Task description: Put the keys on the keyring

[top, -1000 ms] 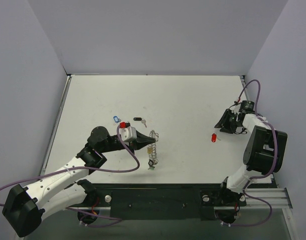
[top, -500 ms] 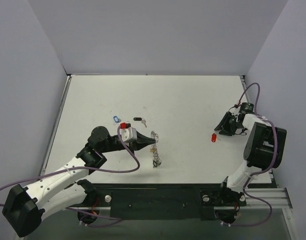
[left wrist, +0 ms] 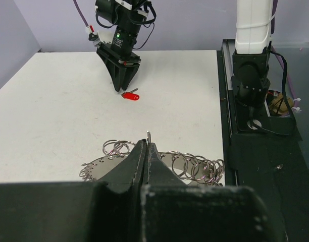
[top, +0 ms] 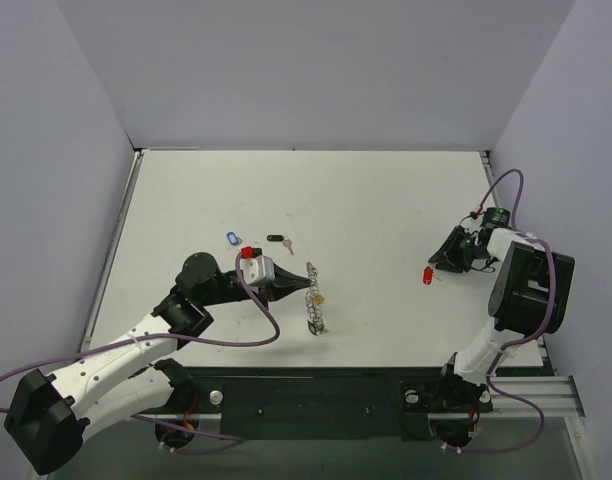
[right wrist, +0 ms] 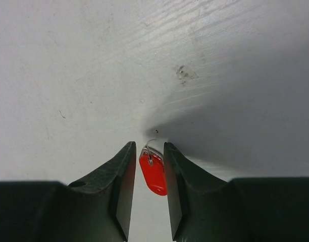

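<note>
Close to the near edge of the white worktop (top: 386, 200), a bit left of the middle, the left gripper (top: 298, 286) points to the right. Its jaws are pressed tight together on the rim of the keyring (top: 313, 300). From above, the keyring looks like a thin line, so it stands up on its edge, held up well clear of the worktop. From the left wrist it is a flat grey ring with lots of little wire loops (left wrist: 195, 164) all around it, and one loop sticks up right at the fingertips. Something small and yellowish sits on the keyring, but it is too tiny to tell what it is. Far off, near the right edge of the worktop, the right gripper (top: 441, 266) points down and to the left. Its jaws are only a little way apart. A red key (right wrist: 153, 175) lies flat on the worktop between them, with one finger on each side. A thin gap shows beside one finger, so the key is not squeezed. Two more keys lie just behind the left gripper, toward the far edge. They are a blue key (top: 232, 238) and a black key (top: 277, 239). Both are well apart from the keyring.
</note>
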`<state>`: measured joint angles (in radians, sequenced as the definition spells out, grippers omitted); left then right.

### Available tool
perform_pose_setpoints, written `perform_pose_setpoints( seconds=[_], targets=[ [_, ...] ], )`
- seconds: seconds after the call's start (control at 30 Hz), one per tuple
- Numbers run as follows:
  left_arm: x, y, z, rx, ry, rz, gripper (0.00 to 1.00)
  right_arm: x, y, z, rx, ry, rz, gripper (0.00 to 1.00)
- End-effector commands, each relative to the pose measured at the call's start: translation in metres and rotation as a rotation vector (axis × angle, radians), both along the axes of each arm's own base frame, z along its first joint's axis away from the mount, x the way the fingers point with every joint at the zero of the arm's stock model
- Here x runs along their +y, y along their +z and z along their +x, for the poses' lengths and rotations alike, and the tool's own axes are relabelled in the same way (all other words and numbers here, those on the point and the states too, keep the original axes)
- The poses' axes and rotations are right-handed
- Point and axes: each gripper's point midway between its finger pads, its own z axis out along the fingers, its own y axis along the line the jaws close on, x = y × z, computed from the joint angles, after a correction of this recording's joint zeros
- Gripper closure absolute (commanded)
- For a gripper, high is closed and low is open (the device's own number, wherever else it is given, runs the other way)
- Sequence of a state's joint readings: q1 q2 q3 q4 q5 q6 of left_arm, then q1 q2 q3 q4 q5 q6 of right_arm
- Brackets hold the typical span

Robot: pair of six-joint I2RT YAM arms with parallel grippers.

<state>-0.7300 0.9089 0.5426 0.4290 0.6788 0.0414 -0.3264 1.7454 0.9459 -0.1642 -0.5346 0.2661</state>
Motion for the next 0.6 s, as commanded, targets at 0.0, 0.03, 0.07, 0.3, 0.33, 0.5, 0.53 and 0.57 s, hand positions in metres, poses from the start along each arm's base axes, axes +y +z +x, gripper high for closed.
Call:
perform_pose_setpoints(
  seconds=[0.0,0.03,0.07,0.3,0.33,0.5,0.53,0.57],
  targets=[
    [0.002,0.0235,-0.0016,-0.077,-0.004,-0.045,1.0,0.0054,0.0,-0.0083,0.042,-0.008,0.051,0.75],
    [0.0023,0.0224,-0.0015,-0.075,-0.004,-0.043,1.0,0.0051,-0.0002,-0.0083,0.044,-0.007,0.05,0.76],
    [0.0021,0.0232,-0.0015,-0.077,-0.004,-0.044,1.0,0.0048,-0.0002,-0.0085,0.045,-0.005,0.047,0.76],
    [0.0028,0.0236,-0.001,-0.082,0.0,-0.042,1.0,0.0064,-0.002,-0.0112,0.056,-0.002,0.058,0.78],
    [0.0029,0.024,-0.0012,-0.083,0.0,-0.043,1.0,0.0061,-0.0022,-0.0116,0.057,0.0,0.056,0.78],
    [0.003,0.0234,-0.0009,-0.081,0.001,-0.04,1.0,0.0039,-0.0021,-0.0128,0.062,-0.003,0.053,0.8],
    [0.0028,0.0235,-0.0011,-0.081,0.001,-0.04,1.0,0.0038,-0.002,-0.0134,0.065,-0.002,0.052,0.8],
    [0.0028,0.0235,-0.0011,-0.081,0.001,-0.04,1.0,0.0033,-0.002,-0.0138,0.065,-0.003,0.052,0.81]
  ],
)
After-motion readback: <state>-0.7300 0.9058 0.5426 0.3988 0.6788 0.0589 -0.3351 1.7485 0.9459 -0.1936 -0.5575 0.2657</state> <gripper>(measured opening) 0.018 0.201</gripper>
